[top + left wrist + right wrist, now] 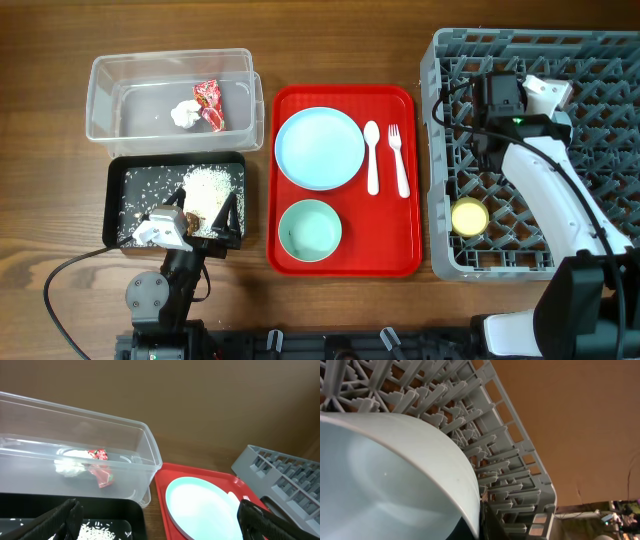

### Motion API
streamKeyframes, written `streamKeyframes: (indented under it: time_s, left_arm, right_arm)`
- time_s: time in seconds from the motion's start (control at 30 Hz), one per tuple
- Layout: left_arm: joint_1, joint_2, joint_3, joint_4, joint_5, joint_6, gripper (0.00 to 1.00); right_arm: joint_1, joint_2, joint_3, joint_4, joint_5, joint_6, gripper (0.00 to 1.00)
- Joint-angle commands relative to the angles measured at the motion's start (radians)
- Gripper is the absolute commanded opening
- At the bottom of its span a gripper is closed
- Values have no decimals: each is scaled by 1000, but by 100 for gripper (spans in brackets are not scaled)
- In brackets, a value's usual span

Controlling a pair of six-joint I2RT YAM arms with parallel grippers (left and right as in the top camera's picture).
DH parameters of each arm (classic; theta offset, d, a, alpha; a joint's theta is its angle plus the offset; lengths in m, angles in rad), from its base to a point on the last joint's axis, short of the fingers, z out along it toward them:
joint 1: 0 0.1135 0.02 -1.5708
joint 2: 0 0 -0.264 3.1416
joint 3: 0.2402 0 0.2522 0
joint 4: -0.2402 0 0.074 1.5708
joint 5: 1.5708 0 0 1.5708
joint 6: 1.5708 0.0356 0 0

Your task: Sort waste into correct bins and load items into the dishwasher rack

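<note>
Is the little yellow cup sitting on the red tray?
No, the yellow cup sits inside the grey rack, well apart from the red tray.

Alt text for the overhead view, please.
A red tray at centre holds a light-blue plate, mint-green bowl, white spoon and fork. Left: a clear tub with wrapper and tissue, and a black tray of rice under the left hand. Right: a grey rack holding a yellow cup.

Tub [135,110] behind the scrap tray [176,159] at left — serving tray [380,240] in the middle, rack [530,40] at right.
</note>
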Motion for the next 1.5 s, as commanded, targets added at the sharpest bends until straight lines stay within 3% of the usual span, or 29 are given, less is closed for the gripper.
streamKeyframes:
  time_s: [0.0, 0.63, 0.8, 0.93, 1.03, 1.47]
  left_arm:
    - [8, -11, -11, 6, 1, 3, 100]
    - [8, -11, -11, 6, 1, 3, 100]
    - [8, -11, -11, 6, 1, 3, 100]
    - [8, -11, -11, 6, 1, 3, 100]
    - [8, -11, -11, 6, 1, 3, 100]
    - [8, -11, -11, 6, 1, 3, 100]
  right_arm:
    - [1, 14, 21, 8, 24, -24, 4]
    - [105, 46, 45, 6, -41, -77, 4]
    - [103, 45, 102, 8, 59, -88, 4]
    - [102, 45, 121, 118, 130, -260, 4]
    - [101, 45, 121, 166, 156, -310, 4]
    - [48, 109, 120, 110, 138, -282, 4]
